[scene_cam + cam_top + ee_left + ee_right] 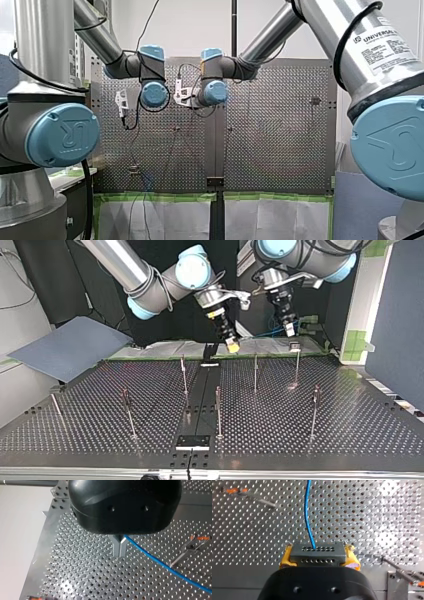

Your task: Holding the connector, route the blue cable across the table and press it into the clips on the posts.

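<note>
My right gripper [318, 556] clamps the dark connector [317, 551] between its yellow pads [352, 556], and the blue cable [307, 512] runs ahead over the table [374, 517]. Only the left wrist view shows my left gripper [119, 548] pinched onto that cable. The top view shows both grippers hanging above the table's far edge, behind the upright posts [255, 372].

Where the four cameras stand

The front view looks from behind the robot, far off, over the perforated counter [280, 140]. The top view faces back across it, from above. Both wrist views hang close above it and share the blue cable [305, 512]
</note>
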Robot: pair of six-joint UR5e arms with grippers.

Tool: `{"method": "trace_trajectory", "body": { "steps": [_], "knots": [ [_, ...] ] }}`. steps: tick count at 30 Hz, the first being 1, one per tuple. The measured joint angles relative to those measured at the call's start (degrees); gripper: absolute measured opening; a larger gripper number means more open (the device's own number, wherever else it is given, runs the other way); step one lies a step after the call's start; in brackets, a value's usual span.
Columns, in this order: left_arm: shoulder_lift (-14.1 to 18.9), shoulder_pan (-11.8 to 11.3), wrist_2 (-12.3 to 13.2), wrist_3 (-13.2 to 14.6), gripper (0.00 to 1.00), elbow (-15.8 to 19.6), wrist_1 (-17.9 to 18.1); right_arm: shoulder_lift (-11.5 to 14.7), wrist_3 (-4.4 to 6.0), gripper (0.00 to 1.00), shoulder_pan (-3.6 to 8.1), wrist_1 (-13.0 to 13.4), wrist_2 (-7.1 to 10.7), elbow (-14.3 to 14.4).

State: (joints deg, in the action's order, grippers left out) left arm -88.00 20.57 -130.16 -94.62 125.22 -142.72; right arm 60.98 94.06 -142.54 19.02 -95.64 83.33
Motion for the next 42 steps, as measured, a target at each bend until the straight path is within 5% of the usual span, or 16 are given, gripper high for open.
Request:
{"method": "trace_trajectory", "body": {
  "steps": [10,23,32,42],
  "knots": [
    [1.1,-4.0,2.9,-0.6,0.00,-1.7,-3.3,0.0,0.64,0.00,0.05,-5.0,0.69,-5.0],
    [2.8,-8.3,8.2,-4.5,0.00,-3.7,-7.4,-0.1,2.14,0.00,-0.46,-11.2,1.75,-11.3],
    [4.6,-12.7,12.9,-8.3,0.00,-4.0,-8.8,-0.3,2.28,0.00,-1.49,-13.5,1.91,-16.0],
    [4.6,-16.4,18.0,-8.7,0.00,-6.6,-10.7,-0.8,2.29,0.00,-2.12,-14.9,1.57,-21.1]
  ]
}}
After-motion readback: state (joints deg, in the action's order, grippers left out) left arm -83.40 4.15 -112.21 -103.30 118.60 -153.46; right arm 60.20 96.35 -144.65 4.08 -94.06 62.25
